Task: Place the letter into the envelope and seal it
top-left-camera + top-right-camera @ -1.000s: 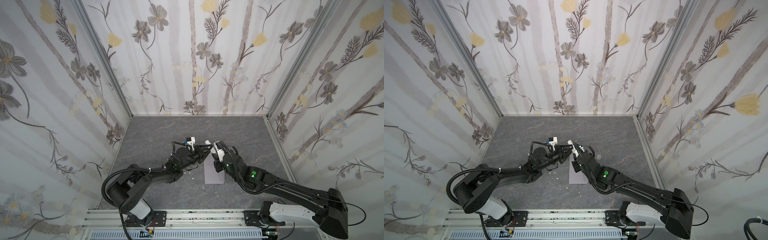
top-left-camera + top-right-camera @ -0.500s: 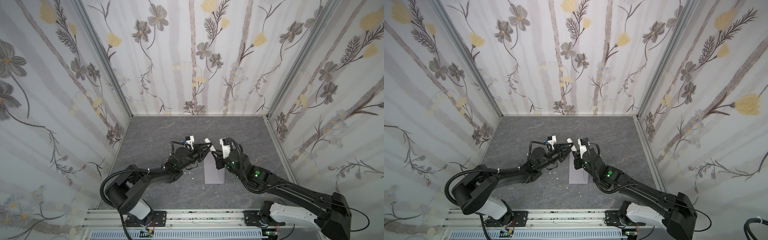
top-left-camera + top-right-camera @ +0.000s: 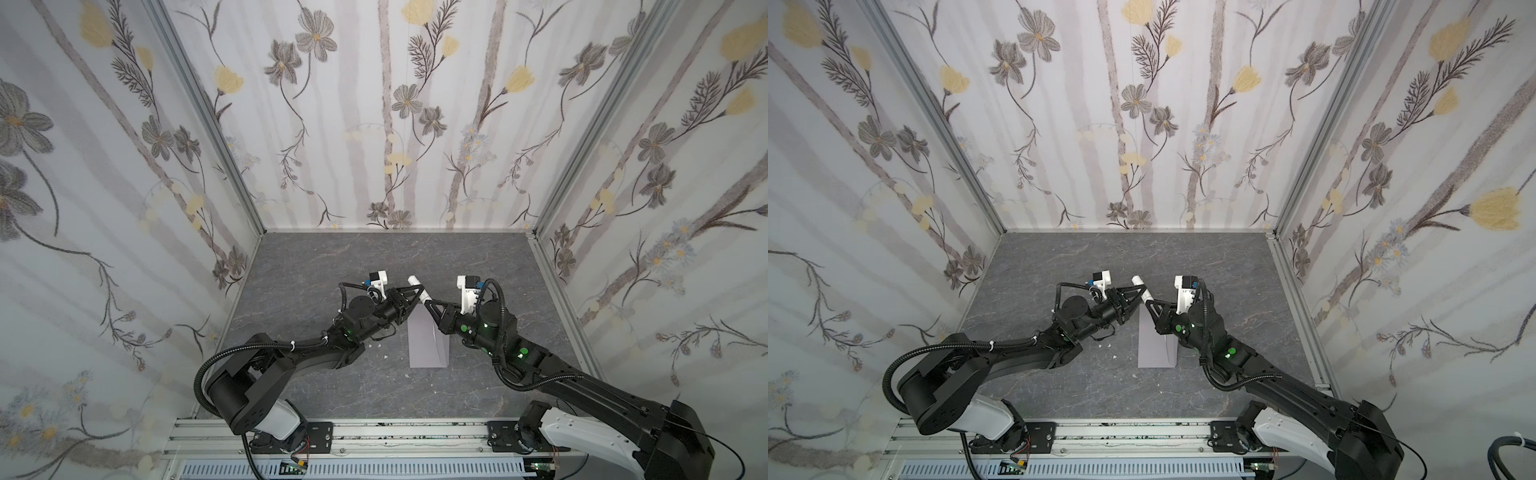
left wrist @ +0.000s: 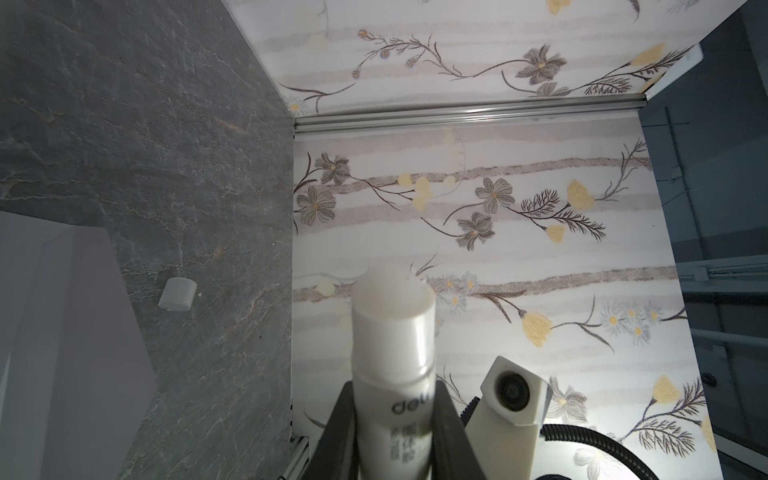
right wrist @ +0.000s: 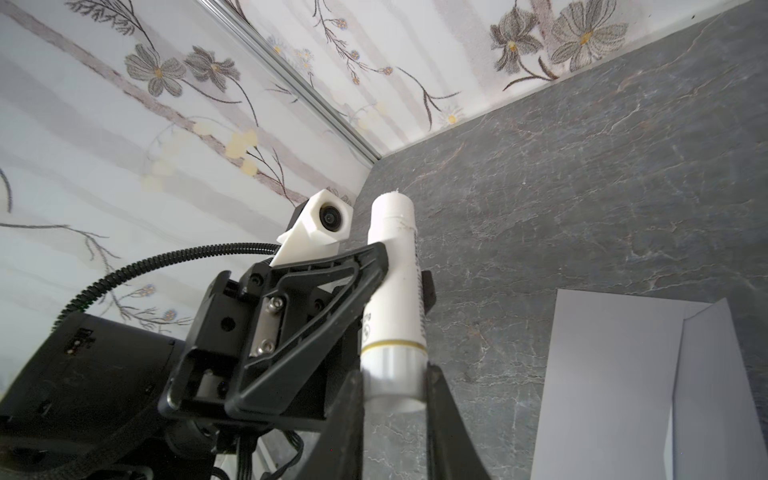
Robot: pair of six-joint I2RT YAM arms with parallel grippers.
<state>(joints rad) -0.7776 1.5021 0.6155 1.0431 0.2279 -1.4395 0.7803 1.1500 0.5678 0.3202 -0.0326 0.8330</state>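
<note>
The grey-lavender envelope lies flat on the table, and its edge shows in both wrist views. The letter is hidden. Above the envelope's far end, both grippers hold one white glue stick. My left gripper is shut on the tube's body. My right gripper is shut on its base. The stick is uncapped, with glue showing at the tip.
The glue stick's white cap lies on the grey table beside the envelope. Small white crumbs dot the table left of the envelope. Flowered walls close in the left, back and right sides.
The right wrist has swung to the right while its fingers stay at the glue stick's base. The left arm and the envelope have barely moved.
</note>
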